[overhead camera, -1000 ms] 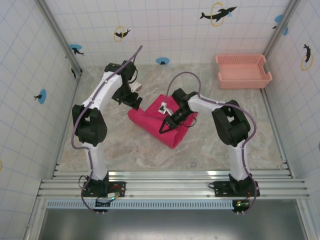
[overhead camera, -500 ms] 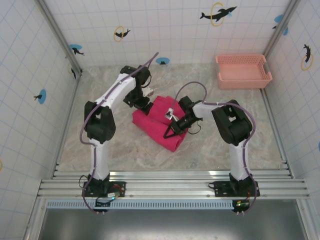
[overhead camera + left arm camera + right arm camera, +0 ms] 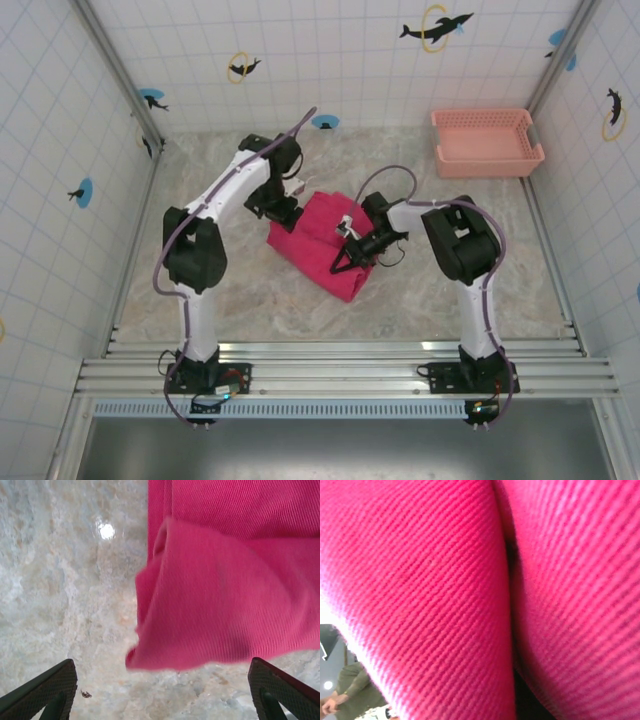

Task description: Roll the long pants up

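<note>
My left gripper [image 3: 162, 685] stands wide open, holding nothing. The folded edge of the long pants [image 3: 225, 595] lies on the table [image 3: 60, 580] just ahead of its fingers. My right gripper [image 3: 342, 264] presses into the bundle's near side, jaws drawn narrow. Cloth smothers its camera, so I cannot tell whether it pinches a fold. The pants sit bunched mid-table, with a pink basket [image 3: 487, 114] well apart at the far right.
</note>
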`<state>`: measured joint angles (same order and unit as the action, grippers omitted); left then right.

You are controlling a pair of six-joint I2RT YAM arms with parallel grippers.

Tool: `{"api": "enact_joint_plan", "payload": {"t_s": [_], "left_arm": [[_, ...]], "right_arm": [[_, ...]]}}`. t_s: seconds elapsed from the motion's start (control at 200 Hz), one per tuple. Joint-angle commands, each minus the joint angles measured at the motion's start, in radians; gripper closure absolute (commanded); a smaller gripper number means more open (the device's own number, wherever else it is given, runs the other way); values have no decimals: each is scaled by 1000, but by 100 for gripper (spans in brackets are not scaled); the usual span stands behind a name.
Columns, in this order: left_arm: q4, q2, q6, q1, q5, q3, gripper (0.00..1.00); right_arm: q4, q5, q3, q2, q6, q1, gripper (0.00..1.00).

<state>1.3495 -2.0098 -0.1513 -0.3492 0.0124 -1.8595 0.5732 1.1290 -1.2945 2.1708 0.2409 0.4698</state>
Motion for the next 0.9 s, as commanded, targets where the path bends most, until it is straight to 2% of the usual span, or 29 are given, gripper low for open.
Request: {"api": "enact_joint_plan", "payload": {"t_s": [0.0,0.095,0.24,0.405,0.505,0.55,0.616,0.656,0.736,0.756,0.771,0.806,0.896], "left_arm": [[-16,70,-34,-22,2,67,10],[-56,58,-45,-25,30,114,10],[-88,-67,-57,-38,50,81,8],[-27,-274,-74,-40,-7,-98,6],[51,-408,-67,-40,-50,-233,6],[79,-452,-61,-40,-60,-279,6],[106,-495,-54,-40,-66,-322,6],[100,-498,-53,-40,-59,-316,6],[94,-495,-54,-40,-45,-291,6],[94,-492,-53,-40,-41,-286,6],[95,-490,-53,-40,-40,-282,6],[96,-486,-54,-40,-44,-274,6],[98,-475,-48,-39,-48,-265,5]], "right_arm": [[10,-188,-2,74,21,-29,100],[19,-185,-13,79,21,-32,100],[26,-186,-16,86,21,-31,100],[38,-185,-18,86,18,-29,98],[66,-194,-27,83,-2,-26,93],[90,-207,-32,75,-18,-22,83],[138,-292,-40,39,-48,-19,58],[144,-322,-40,0,-74,-16,47],[172,-467,-47,-108,-115,-14,32],[175,-517,-47,-144,-128,-13,21],[177,-560,-47,-172,-139,-7,18],[185,-654,-54,-232,-177,4,13],[251,-843,-97,-327,-293,57,12]]}}
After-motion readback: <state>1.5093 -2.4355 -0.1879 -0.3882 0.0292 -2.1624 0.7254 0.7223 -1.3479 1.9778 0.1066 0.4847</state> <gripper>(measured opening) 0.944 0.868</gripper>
